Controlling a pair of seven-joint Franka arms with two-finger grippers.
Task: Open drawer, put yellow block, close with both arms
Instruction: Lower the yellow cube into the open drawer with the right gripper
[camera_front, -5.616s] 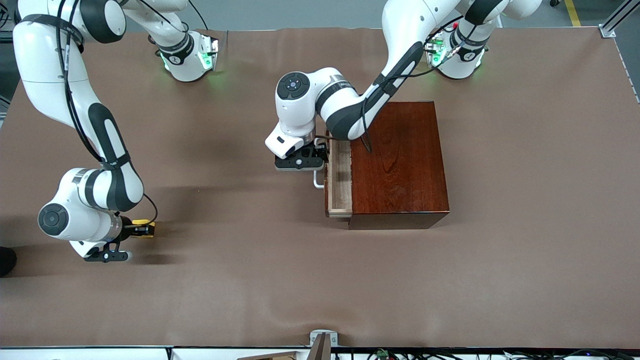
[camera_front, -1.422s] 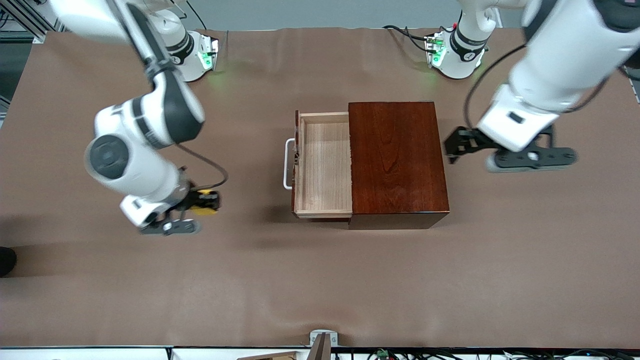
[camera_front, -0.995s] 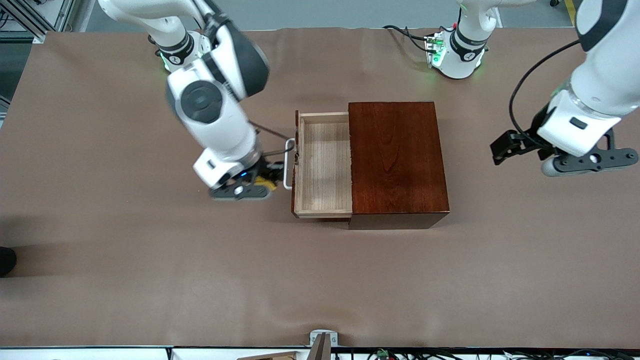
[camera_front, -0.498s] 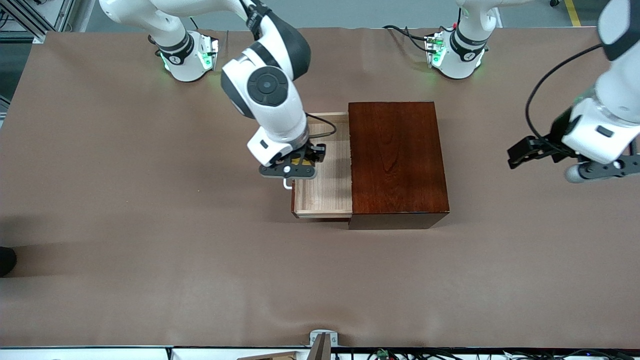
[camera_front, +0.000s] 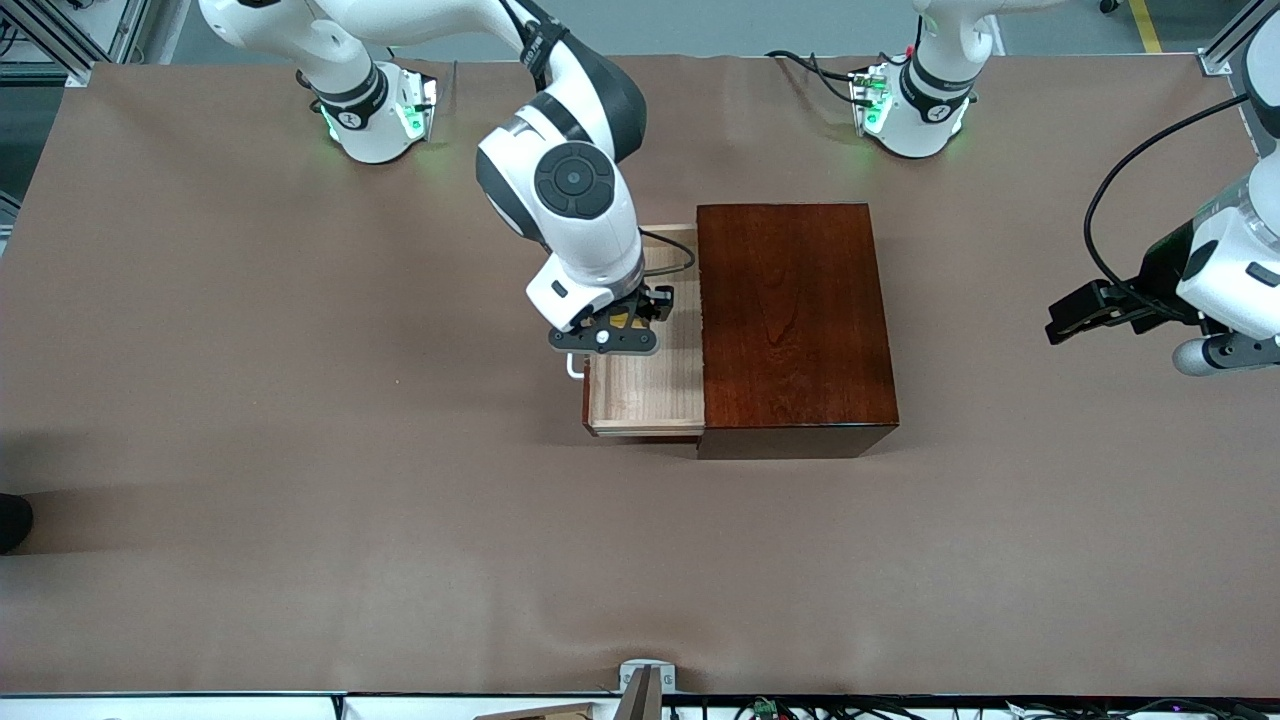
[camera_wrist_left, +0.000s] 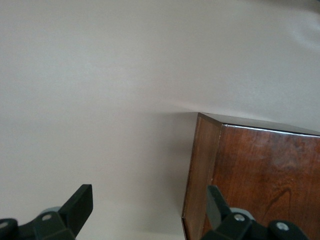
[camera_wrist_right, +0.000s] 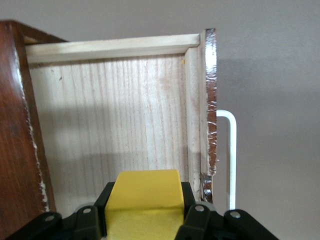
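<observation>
- Over the pulled-out drawer (camera_front: 645, 385), a light unfinished-wood tray with a dark reddish-brown front and a white U-shaped bar handle (camera_wrist_right: 231, 155), hangs the right gripper (camera_front: 622, 322), its jaws pinching the small bright yellow cube (camera_wrist_right: 142, 192).
- That yellow block shows between the black fingers (camera_wrist_right: 192, 217) in the right wrist view, held above the bare wooden floor of the tray, close to the drawer's front panel.
- Beside the tray, toward the left arm's end of the surface (camera_front: 300, 450), stands the glossy dark mahogany rectangular box (camera_front: 795, 325) that the drawer slides out of.
- Past the box at the left arm's end, the left gripper (camera_front: 1075, 318) hovers over the brown surface, well apart from the box, jaws spread with nothing between them; the left wrist view shows a corner of the box (camera_wrist_left: 260, 175).
- Farthest from the front camera, the two white arms' green-lit bases (camera_front: 375, 110) stand along the edge of the surface.
</observation>
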